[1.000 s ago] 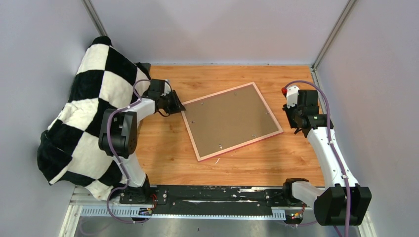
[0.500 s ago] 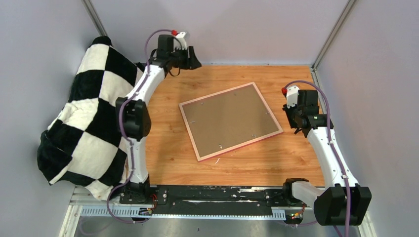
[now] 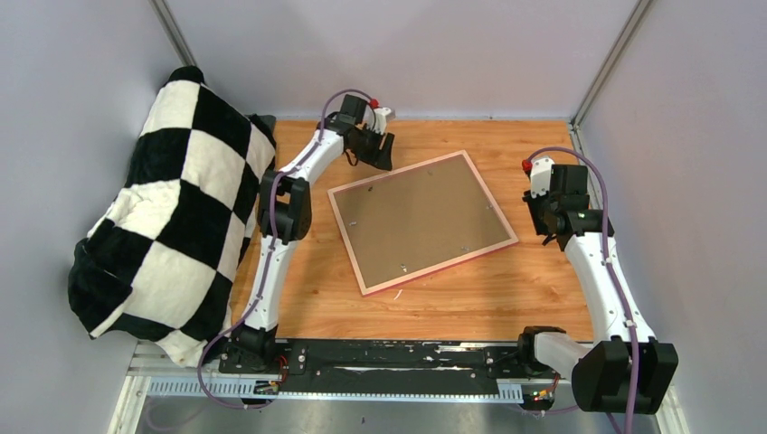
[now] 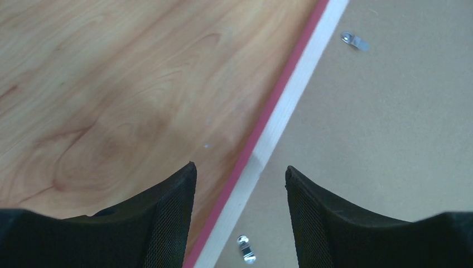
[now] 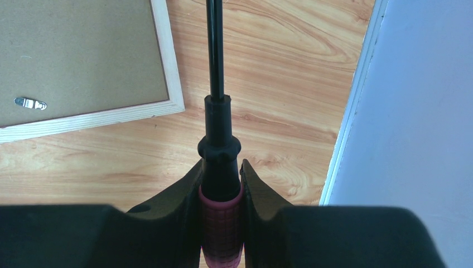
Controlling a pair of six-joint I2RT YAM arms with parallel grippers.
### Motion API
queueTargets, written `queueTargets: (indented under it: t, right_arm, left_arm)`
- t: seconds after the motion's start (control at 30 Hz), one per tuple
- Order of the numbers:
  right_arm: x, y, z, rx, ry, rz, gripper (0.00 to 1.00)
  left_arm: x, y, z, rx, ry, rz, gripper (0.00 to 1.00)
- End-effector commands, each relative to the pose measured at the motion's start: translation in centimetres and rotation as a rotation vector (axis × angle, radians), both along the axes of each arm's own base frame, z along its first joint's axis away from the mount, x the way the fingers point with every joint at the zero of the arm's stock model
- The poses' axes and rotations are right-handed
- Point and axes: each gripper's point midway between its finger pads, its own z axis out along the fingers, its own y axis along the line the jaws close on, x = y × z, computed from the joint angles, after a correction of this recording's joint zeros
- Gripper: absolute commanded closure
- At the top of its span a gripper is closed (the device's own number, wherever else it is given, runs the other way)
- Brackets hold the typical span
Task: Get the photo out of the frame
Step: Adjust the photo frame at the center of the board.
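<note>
Pink-edged frame: lies face down and askew near the middle of the counter, so you work from its back.
Brown backing board: fills the back of the frame and hides the photo. You cannot see the print, so judge it not yet out.
Metal clips: small tabs resting on the board close to the rim. They probably pin the board in, so they must be turned aside first.
Left gripper: jaws parted and empty, hovering over the far rim with the pink edge running between them, apparently placed to steady that side.
Right gripper: jaws clamped on a screwdriver, with its red grip between the fingers and its black shaft pointing ahead. It hangs over bare wood just beside the frame's right corner.
Next move, as judged: carry the tip to a clip, keeping it flat so you don't gouge the board.
</note>
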Motion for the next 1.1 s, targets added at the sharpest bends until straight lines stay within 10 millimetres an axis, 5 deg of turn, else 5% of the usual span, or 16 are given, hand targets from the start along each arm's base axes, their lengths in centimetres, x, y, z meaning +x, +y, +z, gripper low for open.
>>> queueTargets:
  t: [0.0,0.5,0.93,1.07]
  right_arm:
    - [-0.4,-0.2,-0.4,0.015,0.011,-0.017,1.0]
    - [-0.3,-0.1,-0.7,0.016,0.021,-0.012,1.0]
    - [-0.3,0.0,-0.9,0.022,0.027,-0.007,1.0]
    - [-0.3,0.0,-0.8,0.024,0.025,-0.006,1.0]
  left_arm:
    - [-0.8,-0.6,-1.1,0.095,-0.034,-0.048,0.38]
    - [-2.7,0.1,-7.4,0.251,0.022,-0.078,0.46]
    - [-7.8,1.2,-9.2,0.197,0.256,0.056,0.98]
    - [-9.3,2.2,-9.1,0.143,0.34,0.166,1.0]
